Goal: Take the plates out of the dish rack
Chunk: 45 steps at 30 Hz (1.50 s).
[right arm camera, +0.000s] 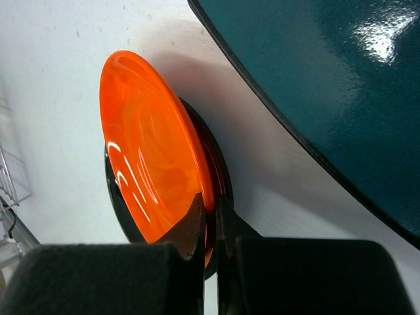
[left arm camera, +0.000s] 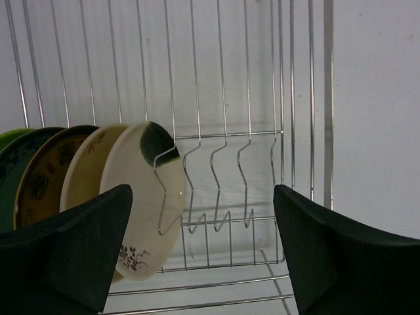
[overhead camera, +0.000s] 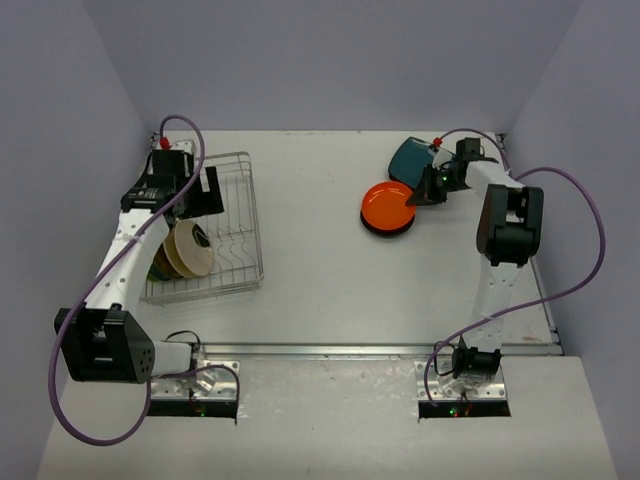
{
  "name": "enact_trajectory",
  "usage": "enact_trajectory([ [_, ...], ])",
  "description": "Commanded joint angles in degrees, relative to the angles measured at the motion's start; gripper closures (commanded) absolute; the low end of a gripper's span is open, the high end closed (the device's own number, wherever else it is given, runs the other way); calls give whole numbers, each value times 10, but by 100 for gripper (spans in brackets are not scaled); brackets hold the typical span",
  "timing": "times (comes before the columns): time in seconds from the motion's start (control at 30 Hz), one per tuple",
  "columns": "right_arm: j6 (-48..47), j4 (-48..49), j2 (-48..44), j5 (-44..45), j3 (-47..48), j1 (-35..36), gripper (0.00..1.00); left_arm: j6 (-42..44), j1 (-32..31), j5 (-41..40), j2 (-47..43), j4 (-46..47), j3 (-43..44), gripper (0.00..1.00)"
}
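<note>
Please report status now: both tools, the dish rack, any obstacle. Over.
Left tool open over dish rack. Right tool shut on orange plate, atop black plate. Rack loaded, cream plate nearest. No obstacle seen.

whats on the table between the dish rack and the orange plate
Nothing: in the top view the table is bare between the dish rack and the orange plate.

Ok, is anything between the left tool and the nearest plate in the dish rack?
No loose object. The open left tool faces the cream floral ceramic plate, nearest in the silver wire dish rack; the slots on the tool's side are empty. Only one wavy divider wire of the rack crosses that plate's face.
</note>
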Motion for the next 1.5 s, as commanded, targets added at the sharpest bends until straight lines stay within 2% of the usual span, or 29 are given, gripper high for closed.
enact_trajectory([
  [0.0, -29, 14, 1, 25, 1, -2, 96, -7, 10, -31, -2, -5, -19, 19],
  [0.23, -35, 13, -33, 26, -25, -3, 92, -6, 25, -41, -4, -11, -43, 36],
  [0.4, -37, 2, -57, 4, -39, -3, 92, 0, 29, -59, -5, -12, -56, 37],
  [0.5, -38, -6, -59, -1, -38, -3, 88, 0, 29, -72, -6, -3, -68, 37],
  [0.7, -44, -11, -57, 7, -36, -3, 54, -2, 31, -102, -6, 1, -69, 36],
  [0.87, -42, -10, -74, -2, -47, -3, 34, -3, 35, -113, -11, 0, -71, 35],
  [0.93, -41, -6, -85, -4, -52, -3, 29, -2, 35, -104, -16, 0, -69, 35],
  [1.03, -43, -2, -100, -9, -61, -3, 14, 2, 35, -82, -28, 1, -65, 35],
  [1.2, -44, 7, -124, -15, -72, -2, 4, 11, 35, -46, -57, 18, -61, 35],
  [1.47, -44, 8, -152, -19, -76, -1, 2, 28, 35, -78, -35, 7, -60, 38],
])
